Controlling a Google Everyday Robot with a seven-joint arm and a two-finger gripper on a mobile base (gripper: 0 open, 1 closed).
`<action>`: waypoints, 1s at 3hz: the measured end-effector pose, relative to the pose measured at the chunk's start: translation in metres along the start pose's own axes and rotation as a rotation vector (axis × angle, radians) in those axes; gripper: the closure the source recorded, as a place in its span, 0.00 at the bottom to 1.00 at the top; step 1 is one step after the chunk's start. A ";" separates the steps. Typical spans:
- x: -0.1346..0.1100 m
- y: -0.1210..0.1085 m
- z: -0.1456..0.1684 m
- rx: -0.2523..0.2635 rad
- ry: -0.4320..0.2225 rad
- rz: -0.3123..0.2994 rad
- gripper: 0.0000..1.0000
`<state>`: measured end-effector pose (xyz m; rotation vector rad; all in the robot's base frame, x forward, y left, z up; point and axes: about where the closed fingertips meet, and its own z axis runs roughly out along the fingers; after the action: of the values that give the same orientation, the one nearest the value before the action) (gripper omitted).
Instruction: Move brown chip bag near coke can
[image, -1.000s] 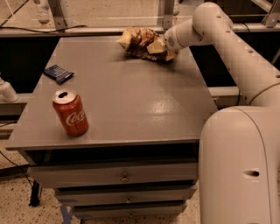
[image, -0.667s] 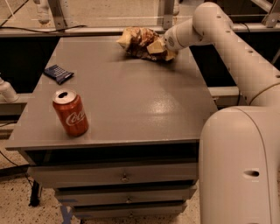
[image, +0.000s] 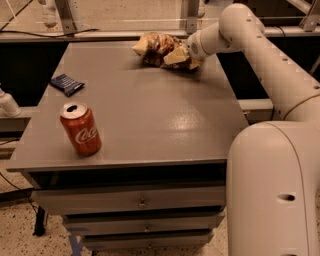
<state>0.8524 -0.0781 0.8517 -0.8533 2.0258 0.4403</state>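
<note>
Lying at the far edge of the table (image: 160, 110), right of centre, the bag (image: 156, 46) sits crumpled, one pale end pointing left and the other turned toward the gripper (image: 187, 55). The gripper is pressed against that right end, low over the tabletop, and the arm (image: 260, 47) comes in from the right. That approach seems chosen so the bag can be drawn or carried toward the near left. Whether the gripper has closed on the foil or only touches it I cannot tell, as the crumpled end hides the contact.

The can (image: 81, 129) stands upright at the near left corner, well apart from the bag, with most of the bare tabletop between them. Standing close to the edge, it leaves room for the bag mainly on its far and right sides. A small dark packet (image: 66, 83) lies flat at the left edge, between the can and the far side, so it is off the straight path from bag to can.

The task appears to be at its grasping step, with the move itself not yet done. Loose foil may slip or deform, and the can could tip if the bag is brought in too close.
</note>
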 end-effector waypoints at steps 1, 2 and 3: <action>-0.002 0.003 -0.001 -0.003 0.000 -0.023 0.14; -0.016 0.009 -0.017 -0.006 -0.023 -0.091 0.00; -0.027 0.013 -0.038 0.001 -0.038 -0.166 0.00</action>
<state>0.8308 -0.0803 0.8955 -0.9961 1.9023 0.3589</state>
